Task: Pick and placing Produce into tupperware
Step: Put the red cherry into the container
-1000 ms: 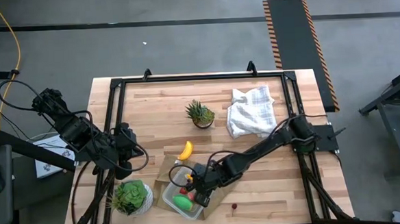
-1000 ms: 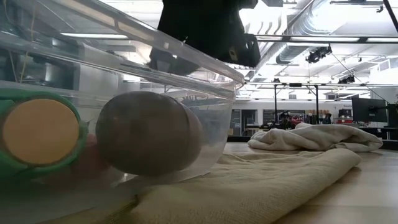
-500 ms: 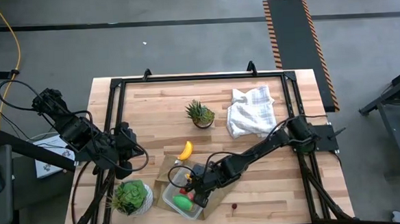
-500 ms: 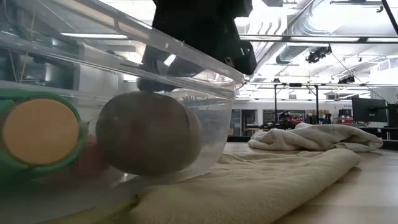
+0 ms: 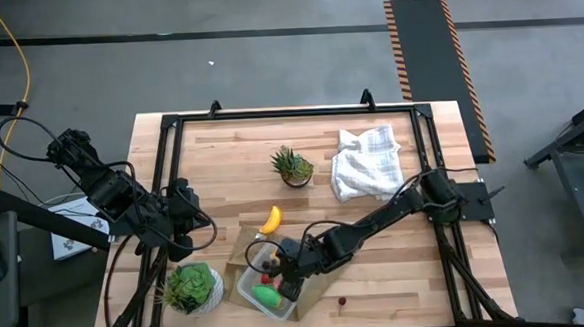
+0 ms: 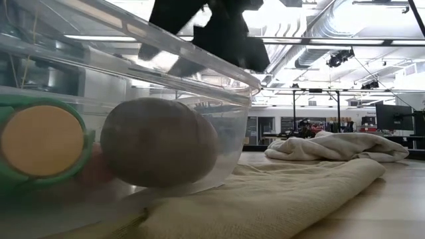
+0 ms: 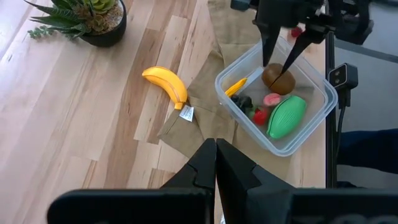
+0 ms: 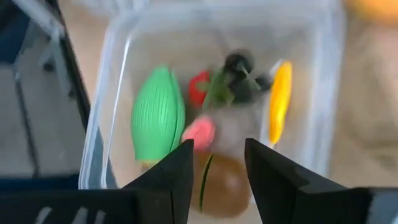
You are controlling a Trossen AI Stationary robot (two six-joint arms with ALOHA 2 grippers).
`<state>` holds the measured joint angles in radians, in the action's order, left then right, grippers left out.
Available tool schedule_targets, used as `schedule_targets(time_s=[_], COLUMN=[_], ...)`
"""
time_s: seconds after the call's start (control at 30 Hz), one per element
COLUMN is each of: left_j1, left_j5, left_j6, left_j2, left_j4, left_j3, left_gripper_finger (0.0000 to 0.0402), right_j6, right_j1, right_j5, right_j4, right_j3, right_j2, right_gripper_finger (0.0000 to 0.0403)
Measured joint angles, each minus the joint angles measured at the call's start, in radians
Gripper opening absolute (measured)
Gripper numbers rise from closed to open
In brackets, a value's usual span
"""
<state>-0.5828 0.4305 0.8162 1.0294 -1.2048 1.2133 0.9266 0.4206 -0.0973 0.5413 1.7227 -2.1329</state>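
Tupperware [image 7: 318, 121] holds kiwi [image 7: 278, 79], green oval [image 7: 286, 116], strawberry [image 7: 260, 116].

Light wooden table [image 5: 378, 279] with black frame along its edges. Directly on it: spiky potted plant [image 5: 292, 166] near centre, white cloth [image 5: 366, 163] beside it toward the right arm's side, yellow banana [image 5: 270, 220], flat brown cloth, leafy plant in white pot [image 5: 190, 287], small dark red piece [image 5: 341, 302].

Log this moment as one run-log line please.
right gripper: open above kiwi, released in tupperware | left gripper: shut, idle | banana: on table
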Motion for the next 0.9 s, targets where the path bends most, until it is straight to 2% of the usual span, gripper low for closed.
schedule_targets(time_s=[0.2, 0.53, 0.63, 0.73, 0.83, 0.9], left_j1=[0.0, 0.0, 0.0, 0.0, 0.0, 0.0], left_j5=[0.0, 0.0, 0.0, 0.0, 0.0, 0.0], left_j6=[-0.006, -0.008, -0.008, -0.001, 0.0, 0.0], left_j2=[0.0, 0.0, 0.0, 0.0, 0.001, 0.001], left_j4=[-0.001, -0.002, -0.002, -0.001, -0.001, 0.0], left_j3=[0.0, 0.0, 0.0, 0.0, 0.0, 0.0], left_gripper_finger=[0.0001, 0.0001, 0.0001, 0.0001, 0.0001, 0.0001], right_j6=[0.012, 0.107, 0.171, 0.264, 0.367, 0.39], right_j1=[0.02, 0.063, 0.079, 0.102, 0.141, 0.17], right_j5=[-0.243, -0.45, -0.506, -0.55, -0.607, -0.644], right_j4=[0.04, 0.327, 0.328, 0.272, 0.109, -0.094], right_j3=[0.0, -0.046, -0.134, -0.284, -0.481, -0.618], right_j2=[0.088, 0.261, 0.349, 0.459, 0.592, 0.671], right_gripper_finger=[0.0133, 0.0133, 0.0133, 0.0133, 0.0133, 0.0133])
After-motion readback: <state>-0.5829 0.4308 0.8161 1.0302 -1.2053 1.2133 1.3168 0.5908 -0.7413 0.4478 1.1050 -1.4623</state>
